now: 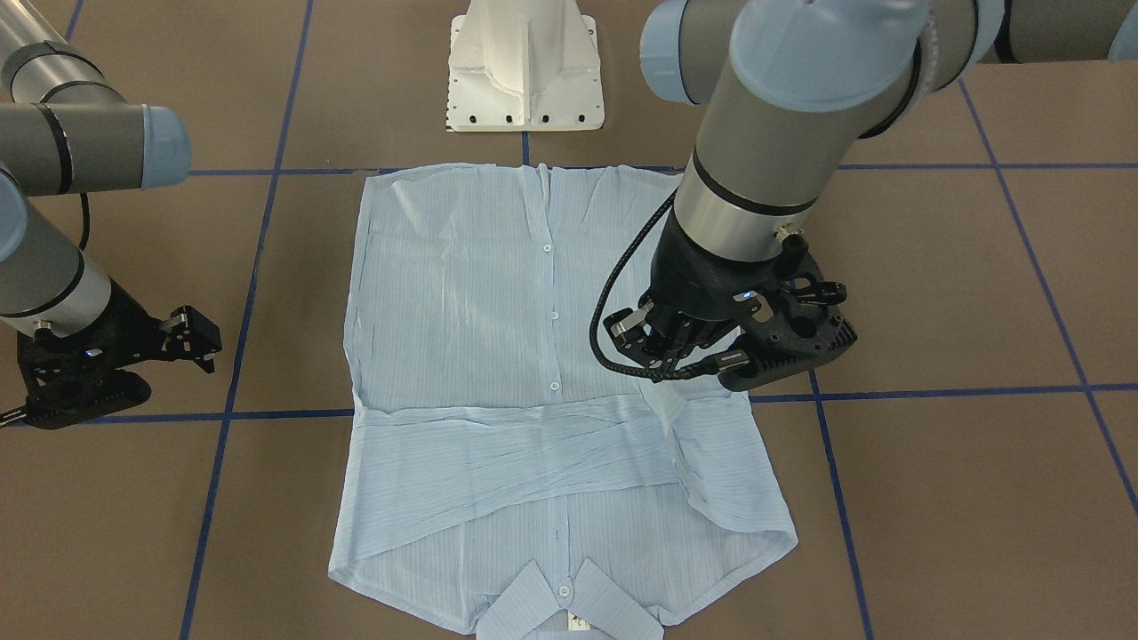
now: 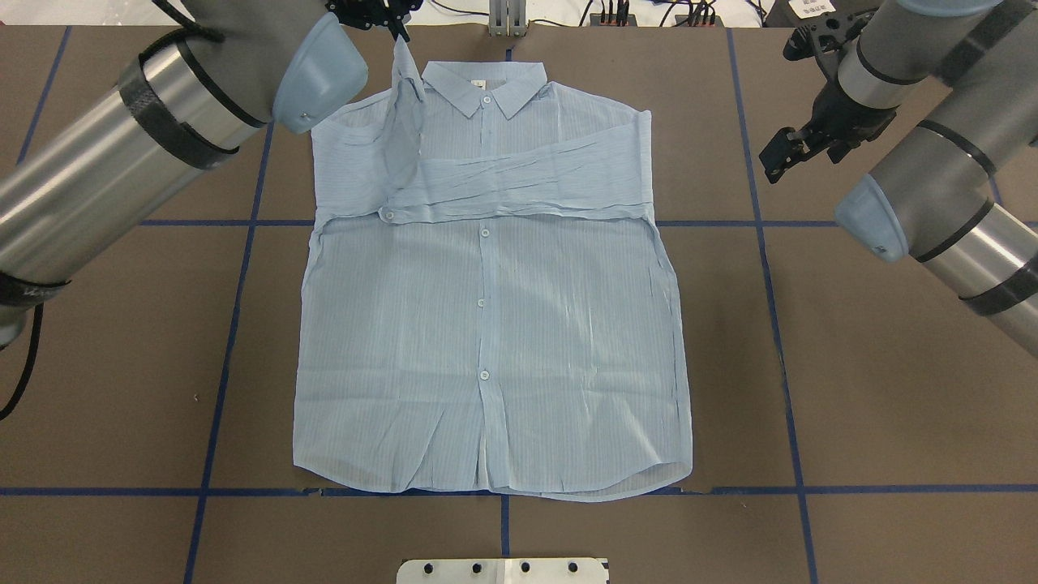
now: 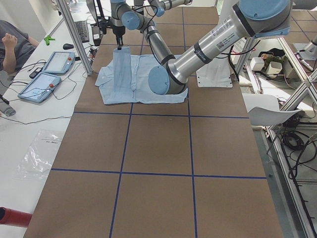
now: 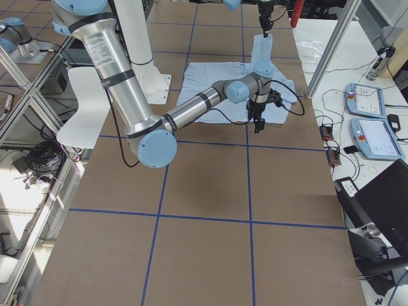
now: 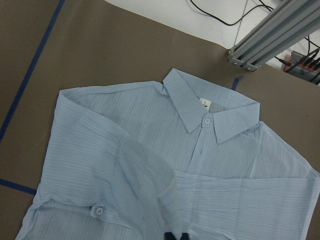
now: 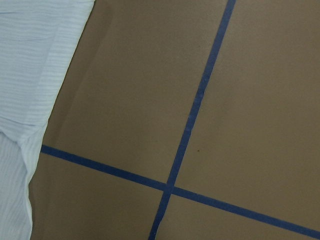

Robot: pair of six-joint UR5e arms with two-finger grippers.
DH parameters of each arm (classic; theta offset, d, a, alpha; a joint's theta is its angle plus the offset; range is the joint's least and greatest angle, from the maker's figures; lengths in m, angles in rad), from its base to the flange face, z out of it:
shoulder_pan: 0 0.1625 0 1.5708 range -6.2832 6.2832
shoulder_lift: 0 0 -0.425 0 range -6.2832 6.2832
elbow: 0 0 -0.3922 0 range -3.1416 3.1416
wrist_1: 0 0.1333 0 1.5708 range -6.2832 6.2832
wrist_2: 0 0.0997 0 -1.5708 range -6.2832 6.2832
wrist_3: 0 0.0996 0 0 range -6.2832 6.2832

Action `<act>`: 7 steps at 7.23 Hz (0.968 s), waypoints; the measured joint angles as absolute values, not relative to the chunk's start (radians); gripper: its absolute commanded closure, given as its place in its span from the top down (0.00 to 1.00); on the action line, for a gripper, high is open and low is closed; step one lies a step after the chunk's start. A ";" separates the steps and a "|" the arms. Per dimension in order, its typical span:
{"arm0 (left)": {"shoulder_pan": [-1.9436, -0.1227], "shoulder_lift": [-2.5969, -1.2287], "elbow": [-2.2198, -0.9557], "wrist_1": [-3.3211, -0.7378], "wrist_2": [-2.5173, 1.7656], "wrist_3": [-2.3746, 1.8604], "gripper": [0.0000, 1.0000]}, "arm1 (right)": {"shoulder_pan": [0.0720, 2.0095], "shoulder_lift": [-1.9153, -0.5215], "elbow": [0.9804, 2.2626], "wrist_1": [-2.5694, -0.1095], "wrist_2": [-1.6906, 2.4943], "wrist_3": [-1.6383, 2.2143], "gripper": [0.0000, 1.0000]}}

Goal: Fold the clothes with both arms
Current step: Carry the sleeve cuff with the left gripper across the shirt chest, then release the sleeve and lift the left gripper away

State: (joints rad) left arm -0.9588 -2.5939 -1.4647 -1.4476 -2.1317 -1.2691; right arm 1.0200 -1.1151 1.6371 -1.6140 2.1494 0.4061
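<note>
The light blue striped shirt (image 2: 486, 341) lies flat and front up on the brown table, collar (image 5: 210, 112) at the far edge. One sleeve (image 2: 551, 182) is folded across the chest. My left gripper (image 5: 175, 236) is shut on the end of the other sleeve (image 5: 145, 190) and holds it up above the shoulder, so the sleeve (image 3: 121, 74) hangs straight down from the gripper (image 3: 119, 43). My right gripper (image 2: 778, 158) hovers over bare table beside the shirt's other shoulder, open and holding nothing; the right wrist view shows only the shirt's edge (image 6: 30, 65).
The white pedestal base (image 1: 524, 67) stands at the shirt's hem end. Blue tape lines (image 6: 195, 105) cross the table. An aluminium frame post (image 5: 270, 35) rises past the collar. A side table holds teach pendants (image 3: 47, 74), with a person (image 3: 12, 44) seated there.
</note>
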 measured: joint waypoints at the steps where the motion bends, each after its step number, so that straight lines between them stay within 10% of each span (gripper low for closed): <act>1: -0.936 -2.596 -1.443 -1.489 -2.134 -1.305 0.00 | 1.020 -1.116 1.637 -1.614 2.149 0.407 1.00; 7: -0.743 -2.686 -1.043 -1.942 -2.041 -1.517 0.00 | 1.023 -1.139 1.635 -1.606 2.152 0.410 1.00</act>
